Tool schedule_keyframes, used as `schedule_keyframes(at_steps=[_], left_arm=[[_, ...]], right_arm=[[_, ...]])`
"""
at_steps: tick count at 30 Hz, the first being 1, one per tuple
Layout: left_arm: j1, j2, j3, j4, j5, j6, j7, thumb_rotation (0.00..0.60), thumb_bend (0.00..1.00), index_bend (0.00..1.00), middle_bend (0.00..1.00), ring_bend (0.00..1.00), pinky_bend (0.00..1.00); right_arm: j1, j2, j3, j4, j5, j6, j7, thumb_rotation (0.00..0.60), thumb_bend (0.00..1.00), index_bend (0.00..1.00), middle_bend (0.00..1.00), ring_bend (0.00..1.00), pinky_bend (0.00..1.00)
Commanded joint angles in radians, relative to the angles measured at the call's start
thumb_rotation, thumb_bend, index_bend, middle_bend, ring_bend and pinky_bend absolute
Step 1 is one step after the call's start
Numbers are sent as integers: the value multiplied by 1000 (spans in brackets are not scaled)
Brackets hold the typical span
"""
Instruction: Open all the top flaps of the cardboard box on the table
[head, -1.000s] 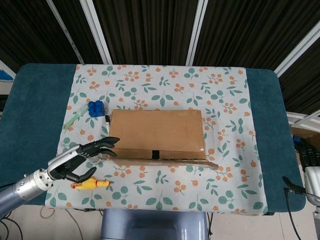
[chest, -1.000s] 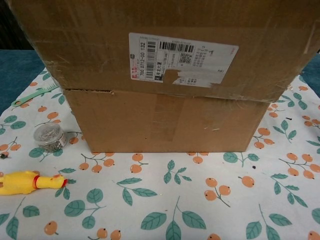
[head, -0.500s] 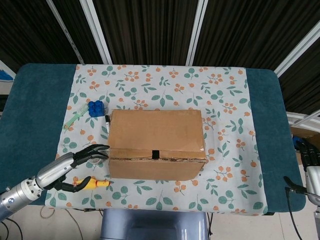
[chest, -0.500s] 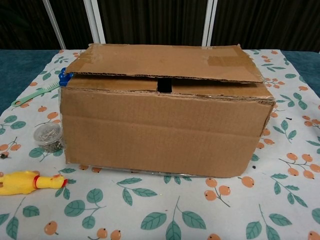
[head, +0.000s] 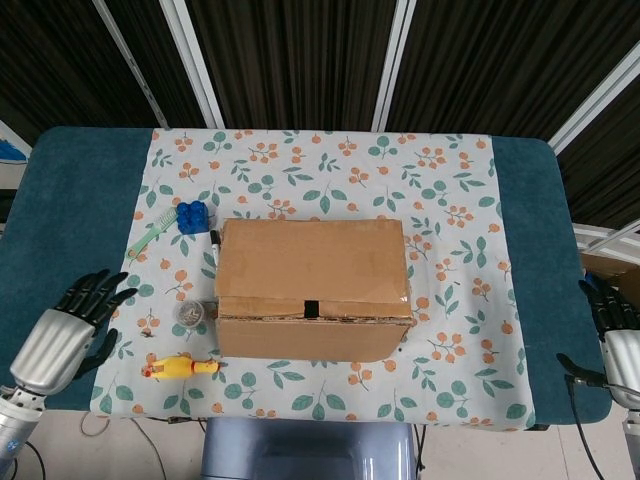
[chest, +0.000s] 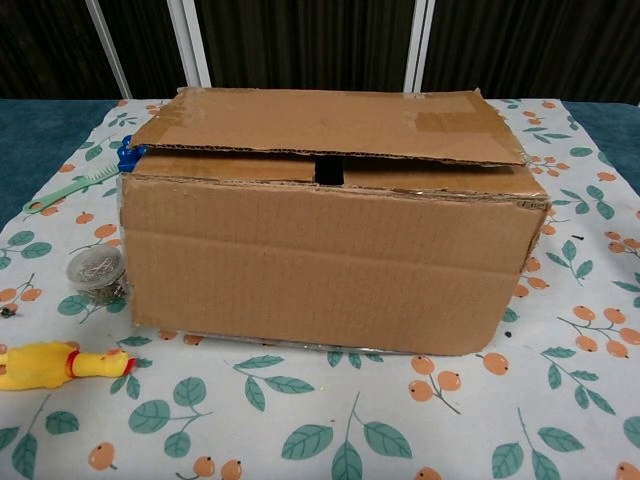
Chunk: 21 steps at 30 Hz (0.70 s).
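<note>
Left hand (head: 62, 330) sits at the near left corner of the worktop (head: 80, 200), fingers spread wide and holding nothing, well apart from the cardboard box (head: 312, 288). Right hand (head: 612, 335) is just peeking in at the near right edge of the head view, over the teal part of the worktop; its dark fingers look slightly apart and nothing is in it either.

So the box itself is sitting pretty much in the middle of the floral cloth (head: 320, 160), upright, with its long side facing the near edge. From the chest view the top flaps are basically down: the big top flap (chest: 330, 122) lies flat across the top, stopping a bit short of the near wall, with a small dark slot showing under its near edge. Some clear tape shows on the flap near its right end.

Other stuff scattered on the left side of the cloth: a yellow rubber chicken toy (head: 180, 368) lying near the near left corner of the box, a small round tin (chest: 97, 270) full of something metallic just left of the box, a green toothbrush (head: 150, 240) further back, a blue building block (head: 191, 216) just beside the brush head, and a black marker (head: 214, 245) lying close along the box's left side
</note>
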Motion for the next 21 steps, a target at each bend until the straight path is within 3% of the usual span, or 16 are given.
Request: schedule_keyframes(at_steps=[1, 8, 21], left_arm=[[55, -52, -10, 68, -11, 67, -45, 600, 536, 162, 72, 0, 59], [92, -84, -25, 131, -53, 80, -96, 600, 532, 151, 71, 0, 4], [113, -149, -73, 186, -95, 87, -102, 600, 532, 151, 71, 0, 0]], right_arm=[[38, 28, 1, -4, -40, -34, 55, 600, 108, 0, 64, 112, 192], [138, 46, 26, -48, -87, -120, 94, 600, 98, 0, 63, 111, 192], [296, -56, 91, -155, -20, -283, -108, 600, 97, 0, 63, 108, 192]])
